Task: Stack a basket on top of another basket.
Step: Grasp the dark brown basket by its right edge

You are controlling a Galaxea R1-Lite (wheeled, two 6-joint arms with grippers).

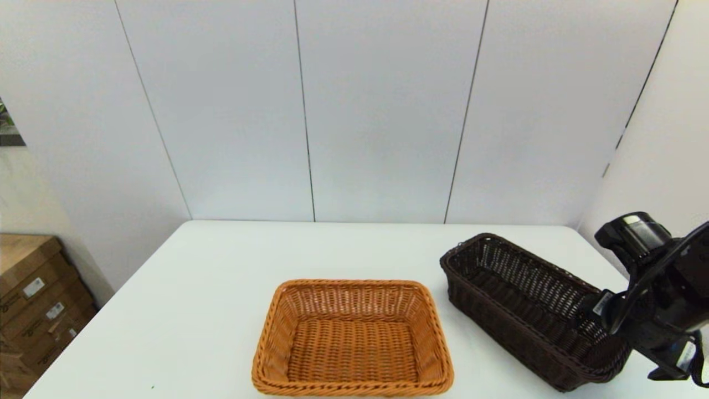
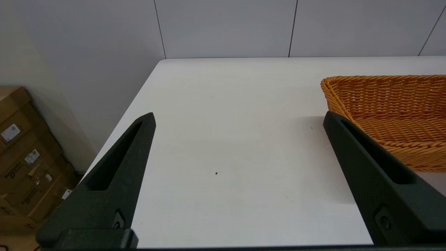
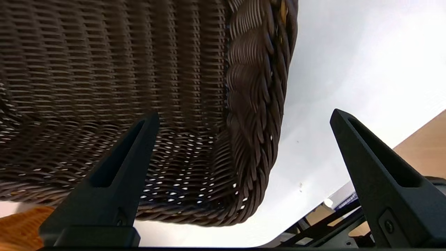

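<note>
The dark brown basket (image 1: 520, 299) lies askew on the right of the white table, its open-weave sides and braided rim filling the right wrist view (image 3: 104, 69). My right arm (image 1: 659, 293) hangs over its near right end. There my right gripper (image 3: 244, 113) is open and straddles the rim, one finger over the inside, the other over the table outside. The orange-tan basket (image 1: 352, 338) sits empty at the table's front centre, apart from the dark one. My left gripper (image 2: 238, 114) is open above bare table, to the left of the orange-tan basket (image 2: 393, 104), and is out of the head view.
The white table (image 1: 221, 288) ends at a grey panelled wall behind. Its right edge runs close to the dark basket. Cardboard boxes (image 1: 33, 299) stand on the floor beyond the table's left edge, also in the left wrist view (image 2: 24, 157).
</note>
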